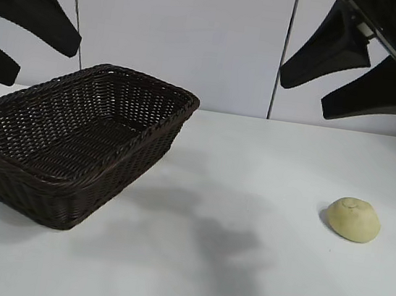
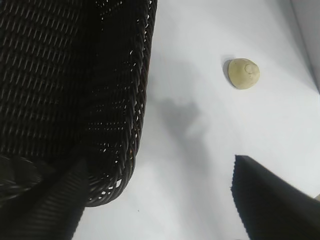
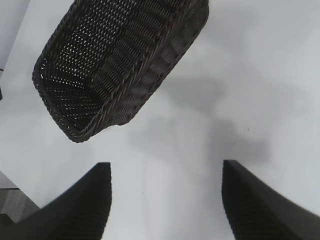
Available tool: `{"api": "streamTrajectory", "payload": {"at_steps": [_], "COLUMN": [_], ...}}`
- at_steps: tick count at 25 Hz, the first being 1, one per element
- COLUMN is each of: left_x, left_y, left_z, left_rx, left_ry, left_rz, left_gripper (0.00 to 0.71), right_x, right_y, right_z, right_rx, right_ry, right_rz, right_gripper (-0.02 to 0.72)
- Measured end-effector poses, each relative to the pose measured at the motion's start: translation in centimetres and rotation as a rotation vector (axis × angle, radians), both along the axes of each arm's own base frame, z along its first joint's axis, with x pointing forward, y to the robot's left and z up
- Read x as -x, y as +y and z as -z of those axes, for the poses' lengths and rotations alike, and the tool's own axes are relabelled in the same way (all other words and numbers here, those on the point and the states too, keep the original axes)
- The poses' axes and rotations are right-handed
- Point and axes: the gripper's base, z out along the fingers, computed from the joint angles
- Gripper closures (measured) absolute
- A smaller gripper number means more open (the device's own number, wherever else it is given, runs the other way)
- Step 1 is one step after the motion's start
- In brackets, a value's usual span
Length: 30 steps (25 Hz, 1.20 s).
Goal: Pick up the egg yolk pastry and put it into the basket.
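The egg yolk pastry [image 1: 353, 219], a small pale yellow dome, lies on the white table at the right; it also shows in the left wrist view [image 2: 243, 73]. The dark brown wicker basket [image 1: 75, 139] stands at the left, empty; it shows in the left wrist view [image 2: 60, 90] and the right wrist view [image 3: 120, 65]. My right gripper [image 1: 313, 94] hangs open high above the table, up and to the left of the pastry; its jaws stand wide apart [image 3: 166, 170]. My left gripper [image 1: 41, 65] is open, high at the far left above the basket [image 2: 160, 185].
The white table [image 1: 226, 268] runs flat between basket and pastry. A pale panelled wall [image 1: 199, 31] stands behind the table. Soft shadows of the arms fall on the table's middle.
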Motion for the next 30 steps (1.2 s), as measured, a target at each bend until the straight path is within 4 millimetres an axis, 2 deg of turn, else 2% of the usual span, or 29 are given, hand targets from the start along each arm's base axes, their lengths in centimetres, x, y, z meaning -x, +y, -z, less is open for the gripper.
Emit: {"api": "streamTrajectory", "payload": {"at_steps": [4, 6, 11, 14, 18, 24, 30], "left_x": [0.0, 0.2, 0.6, 0.6, 0.5, -0.5, -2.3], "left_y": [0.0, -0.1, -0.3, -0.2, 0.2, 1.0, 1.2], "left_z": [0.0, 0.0, 0.1, 0.1, 0.5, 3.4, 6.6], "left_rx": [0.009, 0.052, 0.217, 0.28, 0.281, 0.137, 0.09], "left_ry": [0.008, 0.077, 0.342, 0.437, 0.501, 0.593, 0.631], "left_rz": [-0.015, -0.059, -0.282, -0.392, -0.509, -0.641, -0.743], "left_gripper": [0.139, 0.139, 0.139, 0.139, 0.139, 0.139, 0.139], "right_x": [0.0, 0.0, 0.0, 0.0, 0.0, 0.0, 0.0], "right_y": [0.0, 0.0, 0.0, 0.0, 0.0, 0.0, -0.1], "right_z": [0.0, 0.0, 0.0, 0.0, 0.0, 0.0, 0.1], "right_rx": [0.001, 0.005, 0.007, 0.007, 0.007, 0.008, 0.013], "right_ry": [0.0, -0.001, -0.002, -0.002, -0.002, -0.002, -0.002], "right_rz": [0.0, -0.002, -0.003, -0.003, -0.003, -0.003, -0.006], "right_gripper": [0.239, 0.239, 0.239, 0.239, 0.239, 0.239, 0.239]}}
